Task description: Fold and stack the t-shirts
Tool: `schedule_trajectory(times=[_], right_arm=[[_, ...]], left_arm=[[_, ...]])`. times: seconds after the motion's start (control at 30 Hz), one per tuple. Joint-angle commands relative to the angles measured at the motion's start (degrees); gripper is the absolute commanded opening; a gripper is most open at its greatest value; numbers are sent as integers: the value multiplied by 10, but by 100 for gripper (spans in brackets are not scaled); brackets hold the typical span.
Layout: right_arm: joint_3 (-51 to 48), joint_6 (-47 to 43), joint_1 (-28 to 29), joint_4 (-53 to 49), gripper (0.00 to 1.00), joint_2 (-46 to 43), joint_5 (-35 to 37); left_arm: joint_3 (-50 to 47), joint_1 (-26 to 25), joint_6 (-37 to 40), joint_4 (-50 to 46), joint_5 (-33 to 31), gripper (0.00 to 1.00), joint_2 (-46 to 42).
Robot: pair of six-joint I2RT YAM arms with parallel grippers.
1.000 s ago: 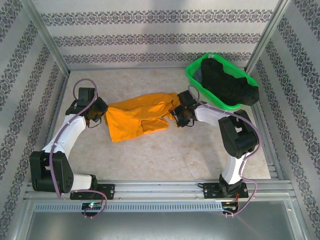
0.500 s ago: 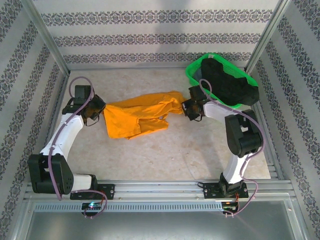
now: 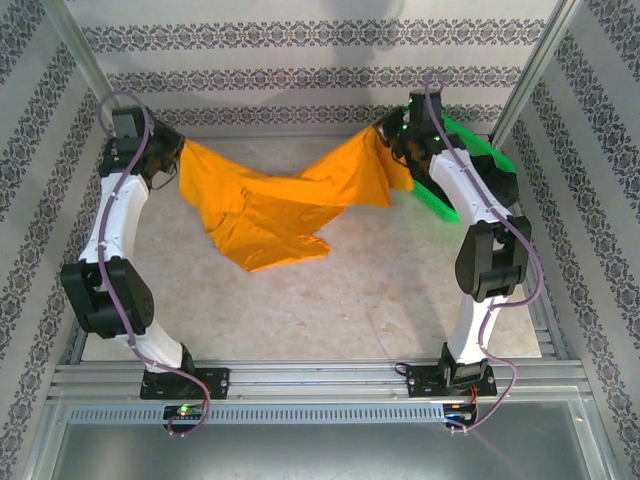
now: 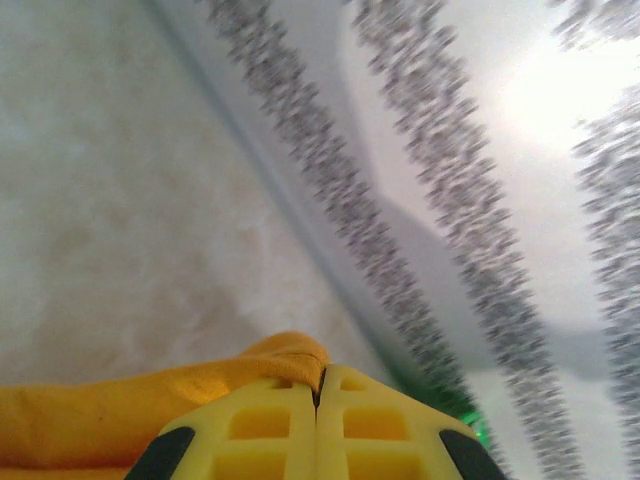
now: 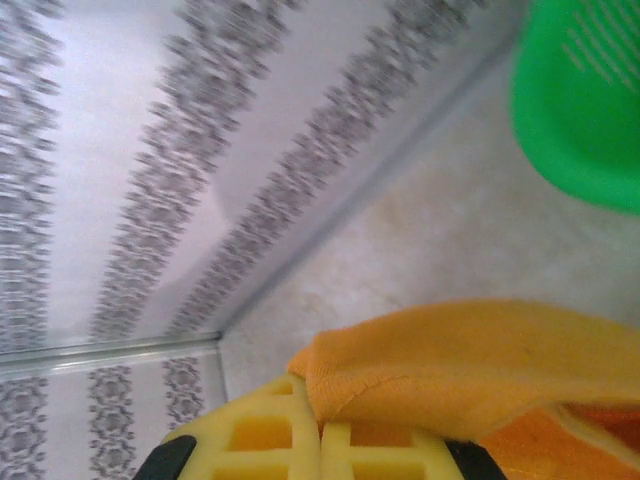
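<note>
**Top view.** Your left hand (image 3: 165, 150) and right hand (image 3: 385, 135) each pinch an upper edge of the orange shirt (image 3: 270, 205). It hangs slung between them, left of the basket (image 3: 462, 135). The right hand is just beside the basket's left rim, and the left hand is well apart from it, across the tabletop (image 3: 350, 310). The shirt's lowest fold droops to the tabletop or close above it; I cannot tell which. I judge you hold it wide and high so the cloth opens out and can be laid flat for folding, though its middle is bunched. The black shirt (image 3: 503, 185) lies in the basket, partly behind your right arm, so it looks like the second one to fold.

**Left wrist view.** The fingers (image 4: 265, 430) are pressed together, with orange cloth bulging out at their tips. A speck of green basket shows beyond.

**Right wrist view.** The fingers (image 5: 260, 440) are clamped on a hemmed edge of the shirt, and the basket sits beyond, up and to the right.
</note>
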Motion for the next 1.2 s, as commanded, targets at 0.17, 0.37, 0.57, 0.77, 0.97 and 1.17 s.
schedule_trajectory(times=[0.17, 0.37, 0.57, 0.77, 0.97, 1.17], right_arm=[[93, -48, -38, -4, 0, -39, -42], [-56, -61, -50, 6, 0, -160, -60], [-316, -60, -24, -10, 0, -312, -63], [-444, -97, -17, 9, 0, -279, -30], [-313, -158, -27, -20, 0, -102, -15], [-217, -185, -31, -108, 12, -14, 32]], left_arm=[[126, 53, -70, 62, 54, 0, -8], [21, 60, -65, 53, -25, 0, -118], [-161, 59, -24, -15, -165, 0, -244], [-385, 51, -60, 32, -101, 0, -253], [-441, 41, -19, 52, -65, 0, -222], [-415, 36, 22, 19, -71, 0, -218]])
